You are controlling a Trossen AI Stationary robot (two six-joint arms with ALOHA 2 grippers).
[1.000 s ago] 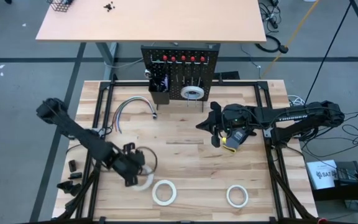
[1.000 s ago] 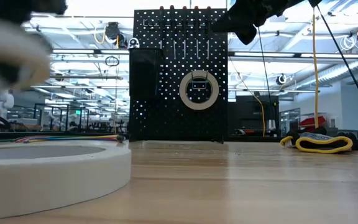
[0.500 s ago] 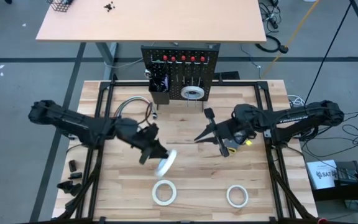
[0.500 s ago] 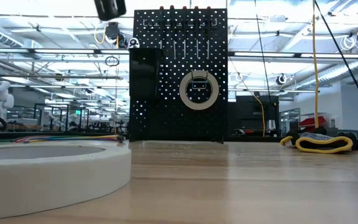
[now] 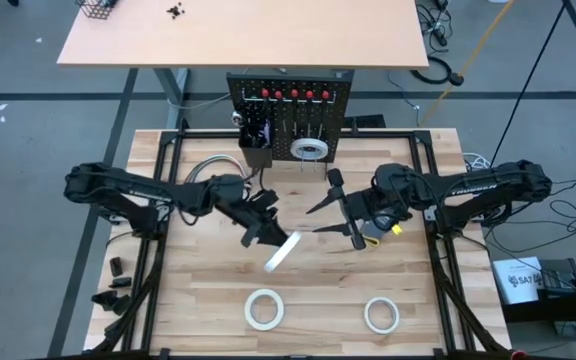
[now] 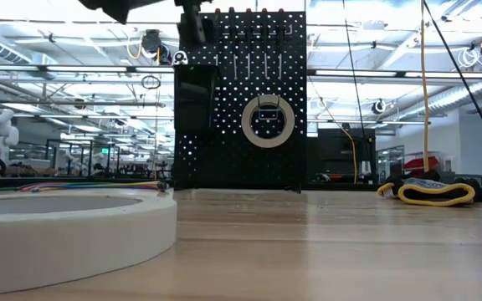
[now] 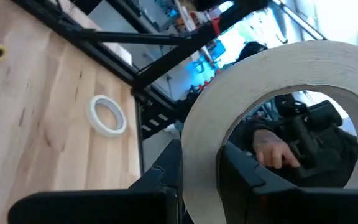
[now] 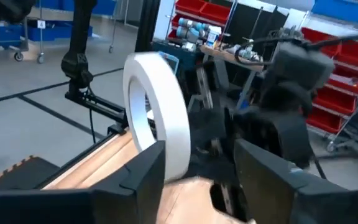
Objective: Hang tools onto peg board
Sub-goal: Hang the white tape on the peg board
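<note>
The black peg board stands upright at the table's far edge, and one white tape roll hangs on a hook on it. Over the table's middle, my left gripper is shut on another white tape roll. My right gripper faces it from the right, open. The roll stands just ahead of its spread fingers, apart from them. Two more rolls lie flat near the table's front edge. My left gripper pinches the roll's wall, with one finger inside the hole and the other on the outer face. The fingers reach roughly level from the table's left. The roll is lifted clear of the table and stands on edge, tilted, beyond the fingertips.
A curved grey cable bundle lies at the far left of the table. A black-and-yellow object lies below my right gripper. A small black bin hangs on the board's left side. A black frame runs along the table's sides.
My left gripper has lifted the roll off the table's near left. It has swung it up toward the table's middle and right, its wrist tipping from pointing down to about level. My right gripper has opened wide and risen slightly.
</note>
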